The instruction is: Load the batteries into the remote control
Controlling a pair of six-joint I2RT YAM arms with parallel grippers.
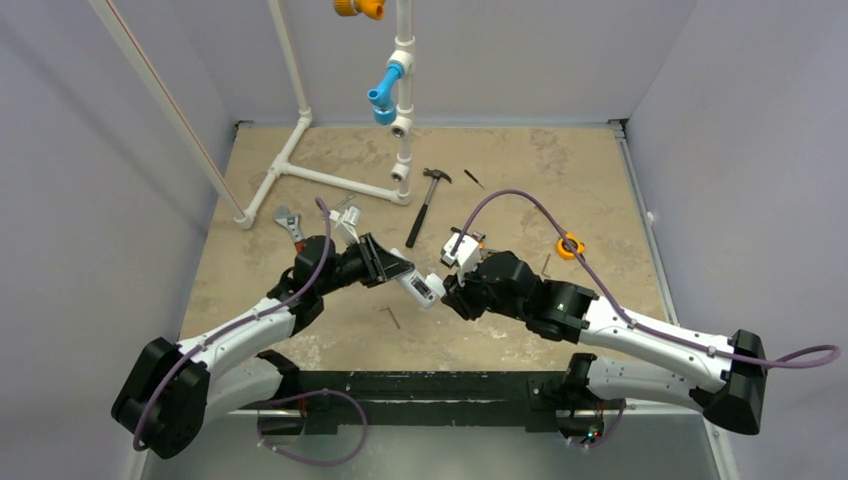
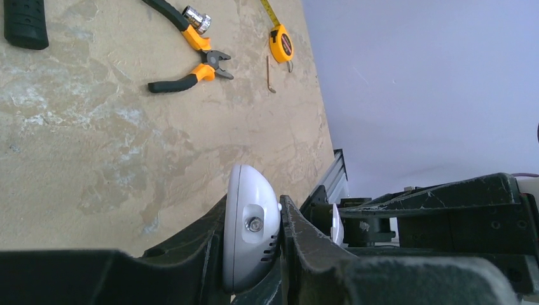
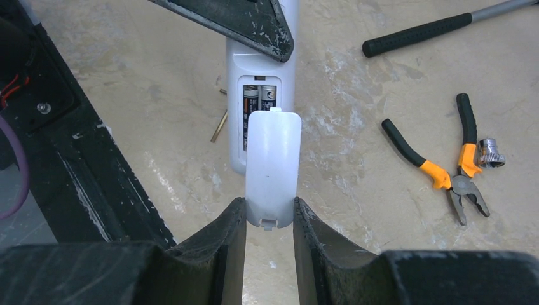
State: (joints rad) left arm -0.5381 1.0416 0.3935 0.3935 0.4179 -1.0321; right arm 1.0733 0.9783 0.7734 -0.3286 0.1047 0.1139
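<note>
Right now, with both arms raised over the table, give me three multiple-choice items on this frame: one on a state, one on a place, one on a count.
1. The right gripper is:
A) open and empty
B) shut on the battery cover
C) shut on a battery

2. The batteries sit:
A) in the remote control's open compartment
B) loose outside it
C) in the right gripper

3. Batteries showing:
A) one
B) two
C) four

Key:
1 B, both fingers press the white cover's sides.
2 A, they lie side by side inside the uncovered bay.
3 B, the right wrist view shows two ends.
</note>
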